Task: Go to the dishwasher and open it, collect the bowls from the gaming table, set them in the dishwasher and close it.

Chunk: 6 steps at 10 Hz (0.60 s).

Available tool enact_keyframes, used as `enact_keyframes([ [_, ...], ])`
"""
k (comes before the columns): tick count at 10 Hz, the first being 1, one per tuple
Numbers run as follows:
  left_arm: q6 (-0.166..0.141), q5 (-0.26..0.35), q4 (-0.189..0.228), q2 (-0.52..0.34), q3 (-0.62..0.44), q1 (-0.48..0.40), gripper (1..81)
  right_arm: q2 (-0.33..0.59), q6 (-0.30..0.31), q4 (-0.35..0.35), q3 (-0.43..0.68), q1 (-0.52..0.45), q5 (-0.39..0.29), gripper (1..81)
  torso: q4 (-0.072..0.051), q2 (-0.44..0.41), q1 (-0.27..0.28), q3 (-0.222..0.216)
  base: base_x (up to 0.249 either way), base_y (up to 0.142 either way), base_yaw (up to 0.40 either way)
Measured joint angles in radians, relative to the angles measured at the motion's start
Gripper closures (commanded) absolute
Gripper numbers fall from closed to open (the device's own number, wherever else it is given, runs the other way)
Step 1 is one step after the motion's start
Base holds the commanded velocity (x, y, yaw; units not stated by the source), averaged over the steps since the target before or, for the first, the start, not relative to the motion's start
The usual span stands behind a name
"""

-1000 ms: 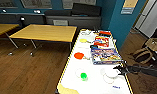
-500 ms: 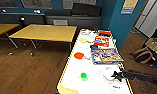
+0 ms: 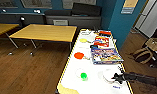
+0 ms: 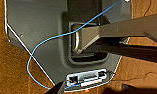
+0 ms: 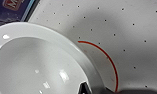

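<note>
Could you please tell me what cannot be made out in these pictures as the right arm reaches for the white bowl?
- Right gripper, head view: too blurred to tell whether it is open or touches the white bowl.
- White bowl, right wrist view: its near side is cut off by the picture's edge.
- Small label on the white table, head view: too small to read.
- Board game box, head view: print blurred.

white bowl [image 5: 39,62], speckled white table [image 5: 134,32], orange bowl [image 3: 79,55], blue wall [image 3: 116,22]

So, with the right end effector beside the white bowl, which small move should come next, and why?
Probably ease the right end effector further onto the rim of the white bowl. It sits at the bowl's edge on the white table, but no grip is visible yet.
</note>
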<state>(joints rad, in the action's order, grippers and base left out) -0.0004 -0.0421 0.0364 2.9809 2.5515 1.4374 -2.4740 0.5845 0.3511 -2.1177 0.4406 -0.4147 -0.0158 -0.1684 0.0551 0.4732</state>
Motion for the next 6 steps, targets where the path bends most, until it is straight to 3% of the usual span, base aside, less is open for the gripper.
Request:
enact_keyframes([
  [2,0.0,-0.001,0.0,0.003,0.0,0.0,1.0,0.097,0.001,-0.002,0.132,-0.029,-0.023,81.1,0.0,0.0,0.0,0.0,0.0,0.0,0.0],
  [6,0.0,-0.033,0.001,0.002,-0.02,-0.003,1.0,0.427,0.005,-0.03,0.412,-0.156,-0.079,81.1,0.0,0.0,0.0,0.0,0.0,0.0,0.0],
])
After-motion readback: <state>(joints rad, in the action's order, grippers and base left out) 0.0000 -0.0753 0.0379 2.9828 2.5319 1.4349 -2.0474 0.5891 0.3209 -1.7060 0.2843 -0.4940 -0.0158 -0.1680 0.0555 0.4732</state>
